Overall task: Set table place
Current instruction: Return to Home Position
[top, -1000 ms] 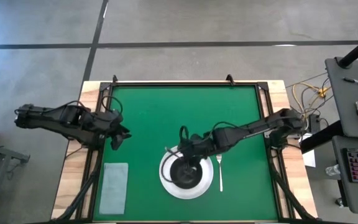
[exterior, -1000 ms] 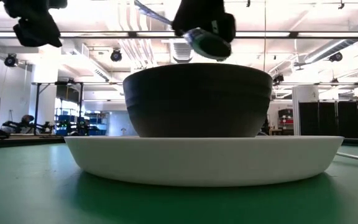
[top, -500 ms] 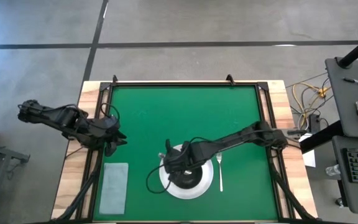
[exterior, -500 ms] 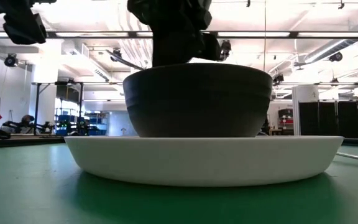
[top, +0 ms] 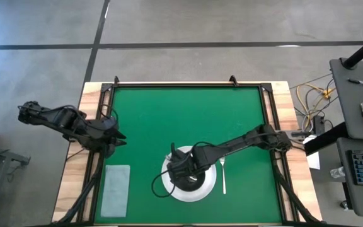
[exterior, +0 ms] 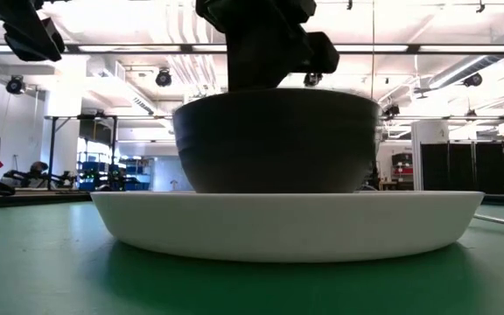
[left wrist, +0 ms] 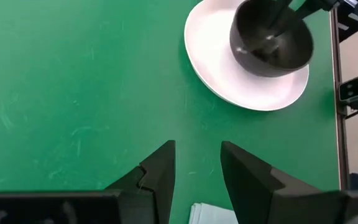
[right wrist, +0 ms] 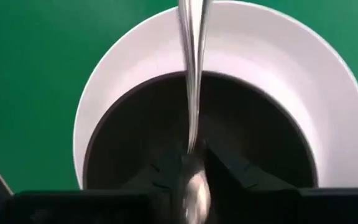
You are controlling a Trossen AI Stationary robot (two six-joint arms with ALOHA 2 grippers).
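I have the right fingers [right wrist: 219, 171] down over the bowl [exterior: 278, 144], which sits in the middle of the plate [exterior: 287, 223] near the front of the worktop [top: 169, 113]. From the wrist camera they look pinched onto the spoon [right wrist: 191, 74]: its broad end lies between them inside the bowl, and the handle runs out over the bowl's rim and across the plate. The fork [top: 223, 175] lies flat on the green just beside the plate, on the right arm's side. The left fingers [left wrist: 157, 171] hang parted and empty over the worktop's left edge, well away from the plate, with the napkin [top: 115, 189] close by.

By my reading the setting is all but laid and I am at the let-go. Next I need to part the right fingers, leave the spoon resting in the bowl, then lift straight up before swinging the arm home. Dragging sideways could catch the handle and tip the spoon out.
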